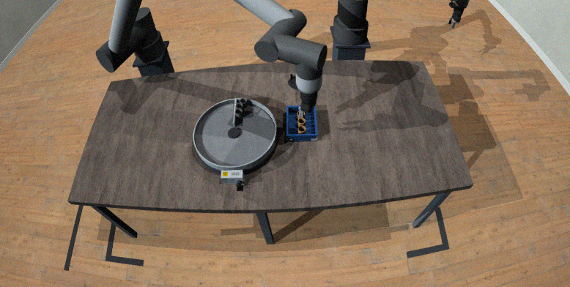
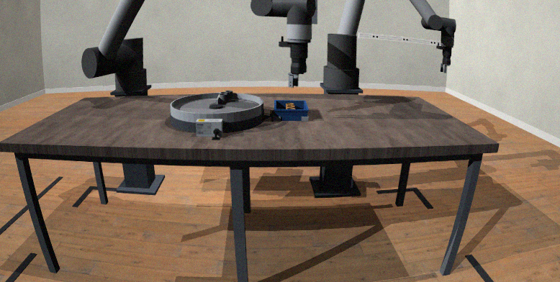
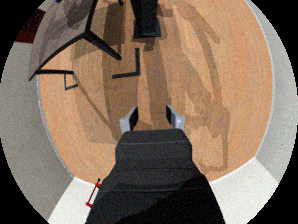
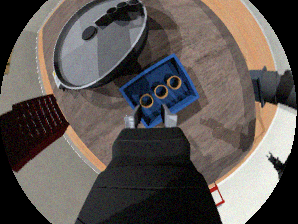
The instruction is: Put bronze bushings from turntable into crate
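The blue crate (image 1: pixel 302 138) (image 2: pixel 288 116) (image 4: pixel 186 103) stands level beside the turntable (image 1: pixel 223 150) (image 2: pixel 217 111) (image 4: pixel 80 60); its corner guides are too small to make out. Three bronze bushings stand in a row in it, the middle one (image 1: pixel 301 125) (image 4: pixel 161 97) also upright. Several dark grey bushings (image 1: pixel 238 113) (image 4: pixel 111 10) stand close together near the turntable's back wall; none there looks bronze. My right gripper (image 1: pixel 302 115) (image 2: pixel 293 84) (image 4: pixel 151 110) is open and empty, above the crate. My left gripper (image 1: pixel 452 24) (image 2: pixel 443 69) (image 3: pixel 152 111) is open and empty, far off beyond the table.
A white control box (image 1: pixel 231 175) (image 2: pixel 209 127) and a small black device (image 1: pixel 239 185) (image 2: pixel 216 134) stand at the turntable's front. The turntable wall is raised and close to the crate's side. The left arm stays off the brown table (image 1: pixel 379 157) (image 2: pixel 372 134).
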Tool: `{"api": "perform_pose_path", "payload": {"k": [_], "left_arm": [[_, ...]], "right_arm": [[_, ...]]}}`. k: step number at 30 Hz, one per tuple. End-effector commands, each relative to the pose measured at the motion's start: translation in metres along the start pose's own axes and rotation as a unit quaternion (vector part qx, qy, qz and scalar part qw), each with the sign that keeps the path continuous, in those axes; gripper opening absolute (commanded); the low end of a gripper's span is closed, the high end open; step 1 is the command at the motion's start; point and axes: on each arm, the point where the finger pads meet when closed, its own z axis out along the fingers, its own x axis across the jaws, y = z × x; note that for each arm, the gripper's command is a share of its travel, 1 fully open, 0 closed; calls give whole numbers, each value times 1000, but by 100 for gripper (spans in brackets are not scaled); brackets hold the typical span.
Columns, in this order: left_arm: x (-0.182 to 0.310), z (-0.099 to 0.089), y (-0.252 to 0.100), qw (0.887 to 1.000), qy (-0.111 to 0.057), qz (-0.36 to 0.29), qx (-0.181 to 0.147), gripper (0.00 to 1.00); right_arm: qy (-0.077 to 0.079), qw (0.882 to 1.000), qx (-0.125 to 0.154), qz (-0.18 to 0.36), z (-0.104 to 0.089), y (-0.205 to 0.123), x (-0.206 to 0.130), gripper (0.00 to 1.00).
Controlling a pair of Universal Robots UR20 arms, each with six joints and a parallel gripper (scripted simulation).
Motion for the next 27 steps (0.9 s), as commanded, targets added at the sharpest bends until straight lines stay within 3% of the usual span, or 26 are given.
{"api": "perform_pose_path", "payload": {"k": [1,27], "left_arm": [[0,-1,0,1000,0,0,-1,100],[0,-1,0,1000,0,0,-1,100]], "right_arm": [[0,1000,0,0,-57,0,0,100],[0,1000,0,0,-63,0,0,100]]}}
